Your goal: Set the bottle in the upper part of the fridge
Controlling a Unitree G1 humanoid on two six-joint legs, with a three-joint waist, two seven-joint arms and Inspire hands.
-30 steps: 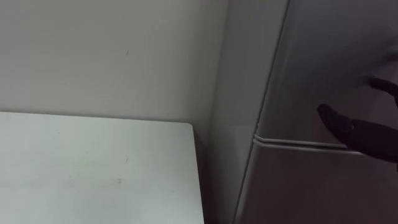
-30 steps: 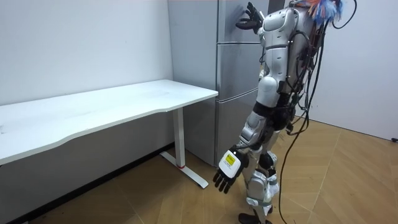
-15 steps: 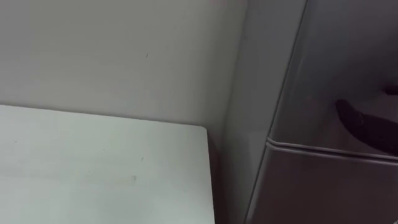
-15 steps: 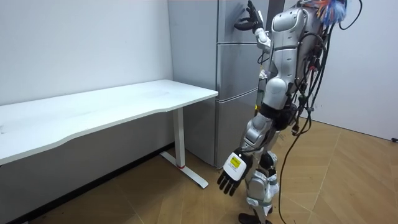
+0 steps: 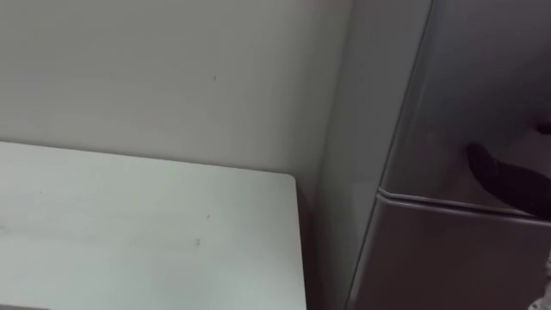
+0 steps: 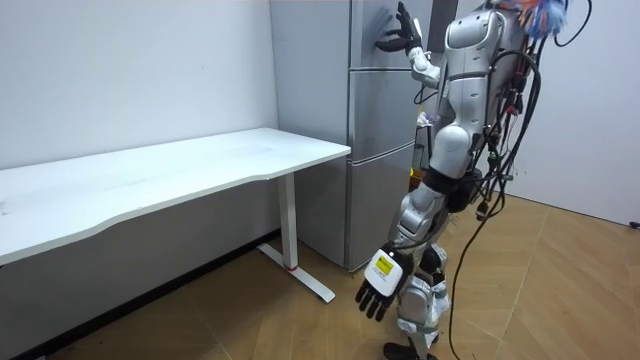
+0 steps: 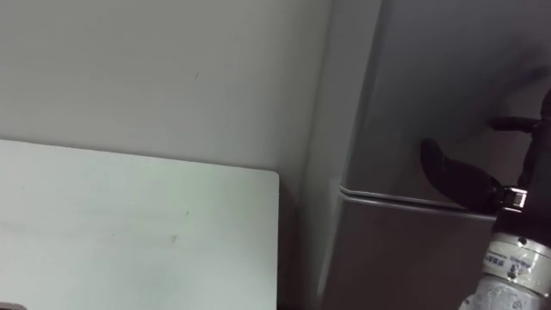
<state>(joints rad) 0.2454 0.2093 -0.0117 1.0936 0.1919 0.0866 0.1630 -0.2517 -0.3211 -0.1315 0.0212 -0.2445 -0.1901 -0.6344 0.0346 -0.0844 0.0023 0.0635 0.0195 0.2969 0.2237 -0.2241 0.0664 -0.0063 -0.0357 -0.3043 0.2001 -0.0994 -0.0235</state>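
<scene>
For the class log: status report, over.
Right hand open at upper fridge door. Left hand open, hanging low. Both empty; door shut.

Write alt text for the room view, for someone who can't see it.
A humanoid robot stands facing a tall grey fridge, its right robot hand raised with fingers spread at the closed upper door. Its left robot hand hangs open by its leg; a white table stands on the room view's left.

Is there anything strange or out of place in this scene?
Nothing is askew or spilled. One oddity: the right hand is open at the shut upper fridge door, the left hand hangs open by the leg; neither holds anything.
</scene>
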